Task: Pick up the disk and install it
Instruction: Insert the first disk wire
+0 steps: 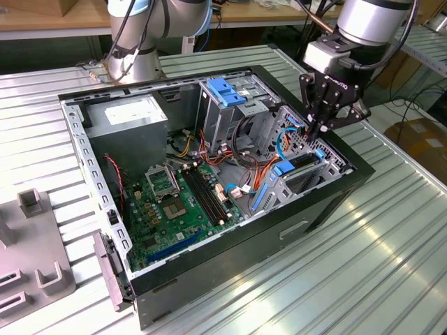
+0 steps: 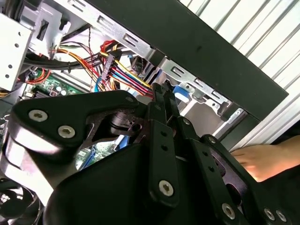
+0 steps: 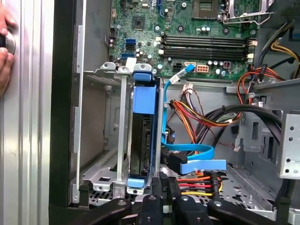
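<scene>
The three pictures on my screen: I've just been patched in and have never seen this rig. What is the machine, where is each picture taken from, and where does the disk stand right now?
The machine is two robot arms, one of them seen with a black gripper. The exterior view is taken from off the arms and shows an open computer case lying on a ribbed metal table, with the green motherboard inside. The gripper hangs over the drive bay at the exterior view's right.

The two wrist views ride on the arm over the case. The first wrist view looks past the gripper's black fingers down at the disk: it stands on edge in its light blue carrier, inside the metal bay, beside loose blue and coloured cables. The fingers look closed together just by the carrier's near end; I can't tell if they touch it. A person's hand rests outside the case.
</scene>
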`<action>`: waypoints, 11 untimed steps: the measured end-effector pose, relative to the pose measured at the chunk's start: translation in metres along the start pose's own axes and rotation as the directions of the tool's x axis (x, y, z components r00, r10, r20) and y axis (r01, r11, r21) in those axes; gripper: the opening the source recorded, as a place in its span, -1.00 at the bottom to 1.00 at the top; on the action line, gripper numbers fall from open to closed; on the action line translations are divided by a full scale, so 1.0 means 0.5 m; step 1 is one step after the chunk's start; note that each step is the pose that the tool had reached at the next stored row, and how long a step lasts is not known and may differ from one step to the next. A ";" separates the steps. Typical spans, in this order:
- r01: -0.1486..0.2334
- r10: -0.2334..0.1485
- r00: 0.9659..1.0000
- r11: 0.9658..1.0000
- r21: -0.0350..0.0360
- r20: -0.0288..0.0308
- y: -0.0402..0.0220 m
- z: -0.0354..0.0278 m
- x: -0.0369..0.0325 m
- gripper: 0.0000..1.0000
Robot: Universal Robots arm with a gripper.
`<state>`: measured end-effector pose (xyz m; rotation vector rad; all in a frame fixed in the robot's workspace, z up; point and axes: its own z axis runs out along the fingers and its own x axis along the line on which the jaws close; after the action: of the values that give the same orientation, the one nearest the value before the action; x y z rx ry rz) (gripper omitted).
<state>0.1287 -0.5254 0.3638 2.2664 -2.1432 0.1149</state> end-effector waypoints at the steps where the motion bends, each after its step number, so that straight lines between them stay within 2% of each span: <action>1: -0.002 0.002 1.000 1.000 0.000 0.000 0.000 0.000 0.003 -0.65; 2: -0.002 0.002 1.000 1.000 0.000 0.000 0.001 0.000 0.004 -0.65; 3: -0.004 0.004 1.000 1.000 0.000 0.007 0.001 0.001 0.008 -0.65; 4: -0.005 0.005 1.000 1.000 0.001 0.018 0.001 0.001 0.010 -0.65; 6: -0.006 0.006 0.999 1.000 0.001 0.035 0.002 0.001 0.015 -0.65; 7: -0.006 0.006 0.999 1.000 0.002 0.039 0.003 0.002 0.016 -0.65; 11: -0.007 0.007 0.999 1.000 0.002 0.040 0.011 0.003 0.023 -0.65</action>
<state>0.1241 -0.5374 0.3631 2.2819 -2.1704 0.0727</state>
